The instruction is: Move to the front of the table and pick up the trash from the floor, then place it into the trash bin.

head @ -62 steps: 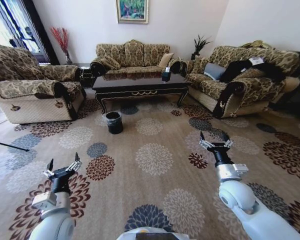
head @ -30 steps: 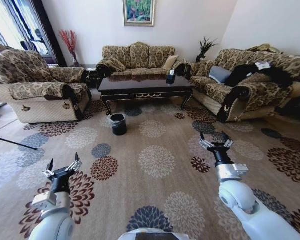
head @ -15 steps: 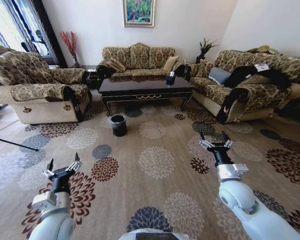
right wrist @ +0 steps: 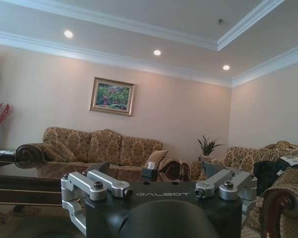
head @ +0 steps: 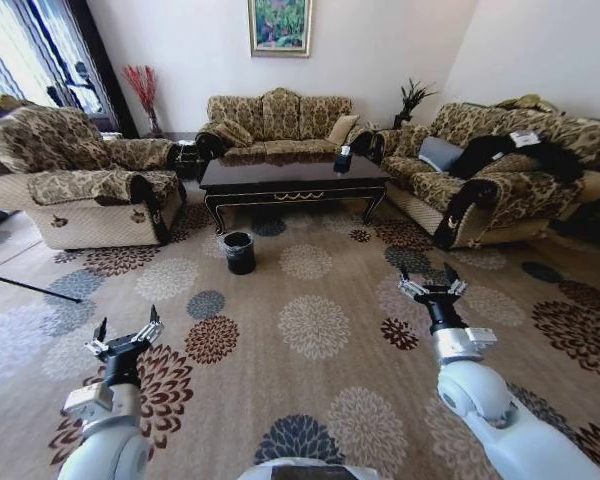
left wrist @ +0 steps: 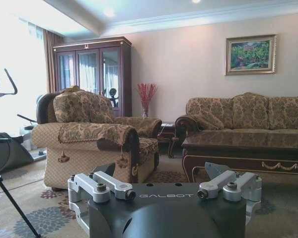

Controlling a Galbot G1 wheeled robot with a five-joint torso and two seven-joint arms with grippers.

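Both grippers, left [head: 126, 337] and right [head: 432, 288], hover with jaws released over the carpet [head: 310, 380], far from the bin [head: 239, 252] beside the coffee table [head: 292, 176]; the trash, probably light and limp, is too small to spot.

Both arms are clad in smooth, rounded pale grey-white shells that narrow toward the wrists. Each forearm ends in a silver metal collar with a small pale block fixed to its side, then a slim black neck. The left gripper [head: 126, 332] and the right gripper [head: 432, 285] are built alike: a black body carrying two spread fingers made of silver machined linkage bars joined by dark round screws, tipped with dark pads. Seen from the wrists, each black housing [left wrist: 165, 210] bears the word GALBOT in pale letters on its matte face. A curved grey-white torso edge [head: 305, 468] sits between the arms.
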